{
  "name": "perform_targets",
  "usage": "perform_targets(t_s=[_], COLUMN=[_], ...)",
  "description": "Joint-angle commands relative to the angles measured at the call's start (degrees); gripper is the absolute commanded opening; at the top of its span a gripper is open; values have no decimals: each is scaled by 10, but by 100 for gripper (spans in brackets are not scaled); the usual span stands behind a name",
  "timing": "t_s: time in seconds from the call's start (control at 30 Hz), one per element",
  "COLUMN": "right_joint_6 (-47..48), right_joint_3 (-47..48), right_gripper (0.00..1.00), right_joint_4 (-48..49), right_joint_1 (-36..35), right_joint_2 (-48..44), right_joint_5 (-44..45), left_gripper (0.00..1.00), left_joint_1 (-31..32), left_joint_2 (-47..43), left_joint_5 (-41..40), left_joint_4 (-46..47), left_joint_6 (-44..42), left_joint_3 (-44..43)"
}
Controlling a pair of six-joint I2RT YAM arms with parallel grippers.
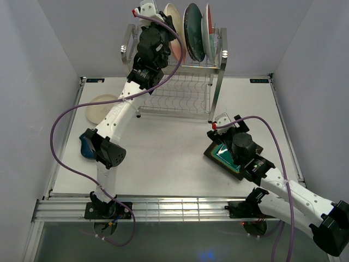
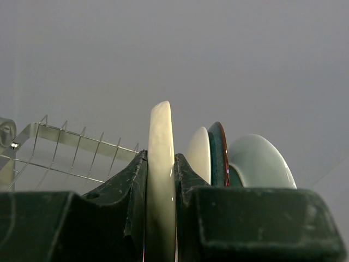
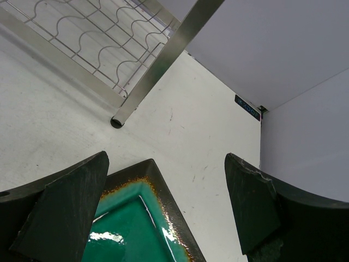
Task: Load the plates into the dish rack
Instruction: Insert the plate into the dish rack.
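Holding cream-edged round plate [image 2: 161,125] upright, clamped in my left gripper [image 2: 161,169], at top tier of steel wire dish rack [image 1: 220,82] | right gripper [image 3: 166,207] wide over square green plate [image 3: 131,224] near right edge of table [image 1: 163,164]

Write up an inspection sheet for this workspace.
Surface: white table, lightly scuffed.
Job's things: dish rack with plates standing upright on its top tier; cream plate, dark blue plate and square green plate lie on the table.
Clutter: nothing seen.
Pincers: left pincer shut on a pale plate at the rack's top; right pincer open over the square green plate's corner.
Cables: purple cable looped along each arm.
Surroundings: plain grey walls.
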State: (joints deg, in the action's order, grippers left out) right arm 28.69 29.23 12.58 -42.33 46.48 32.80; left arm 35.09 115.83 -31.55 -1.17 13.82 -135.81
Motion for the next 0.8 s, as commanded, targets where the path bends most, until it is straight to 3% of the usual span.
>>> perform_targets(t_s=[0.0,0.33,0.77], right_joint_6=[-7,-7,-7], right_joint_3=[4,3,4], right_gripper=[92,92,92], right_joint_4=[29,29,29], right_joint_1=[3,4,5], right_joint_2=[-3,-2,-3], right_joint_5=[1,0,2], left_gripper=[0,28,39], left_joint_1=[-10,-10,-10], left_joint_2=[4,11,17], left_joint_5=[50,53,71], left_joint_4=[56,57,58], left_joint_6=[32,25,35], left_joint_3=[-18,-18,2])
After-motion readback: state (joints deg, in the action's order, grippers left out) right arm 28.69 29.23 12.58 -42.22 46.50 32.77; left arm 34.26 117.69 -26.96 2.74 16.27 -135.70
